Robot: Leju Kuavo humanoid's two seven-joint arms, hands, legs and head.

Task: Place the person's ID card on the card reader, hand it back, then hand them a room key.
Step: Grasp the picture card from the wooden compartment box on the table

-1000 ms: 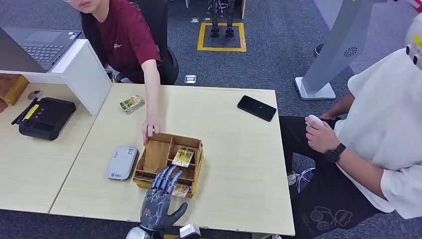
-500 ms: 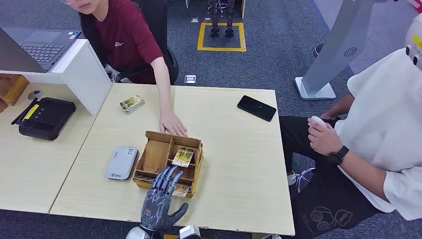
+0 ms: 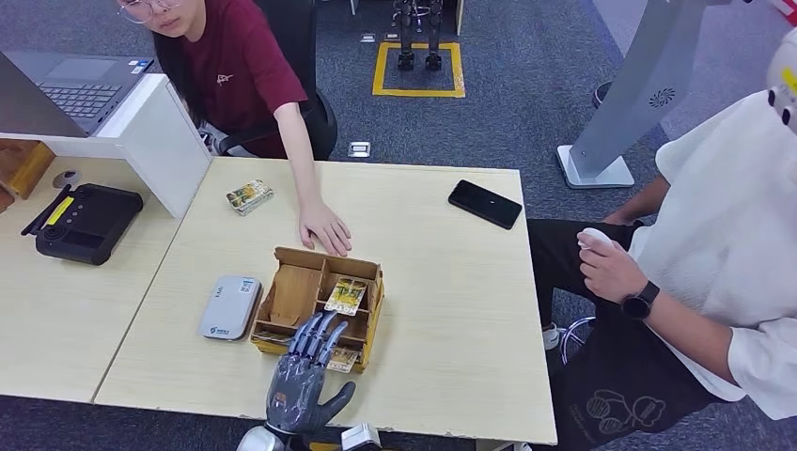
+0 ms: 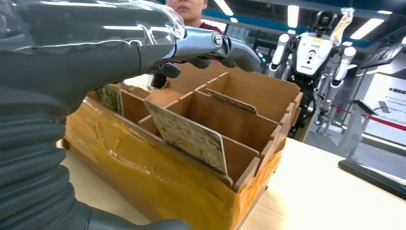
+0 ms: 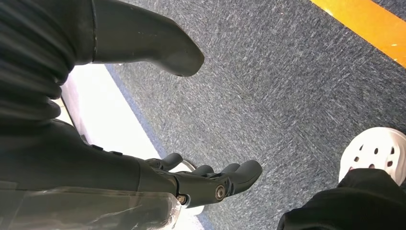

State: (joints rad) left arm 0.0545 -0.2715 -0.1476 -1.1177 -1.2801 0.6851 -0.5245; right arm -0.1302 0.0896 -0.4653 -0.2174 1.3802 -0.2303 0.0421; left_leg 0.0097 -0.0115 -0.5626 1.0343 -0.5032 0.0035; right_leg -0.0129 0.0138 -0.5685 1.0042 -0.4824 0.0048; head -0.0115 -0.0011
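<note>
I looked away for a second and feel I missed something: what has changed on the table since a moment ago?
The person's hand left the wooden box's far left corner, slid across its far edge and now rests flat on the table just beyond it. The robot's left hand stayed open over the box's near edge, holding nothing. The box, card reader and phone stayed put.

Our left hand: dark grey, slim segmented fingers with silver links, round screws at the pivots, thick grey thumb. Behind the fingers, clear plastic wrap, then grey ribbed cover. Right hand looks the same.
</note>
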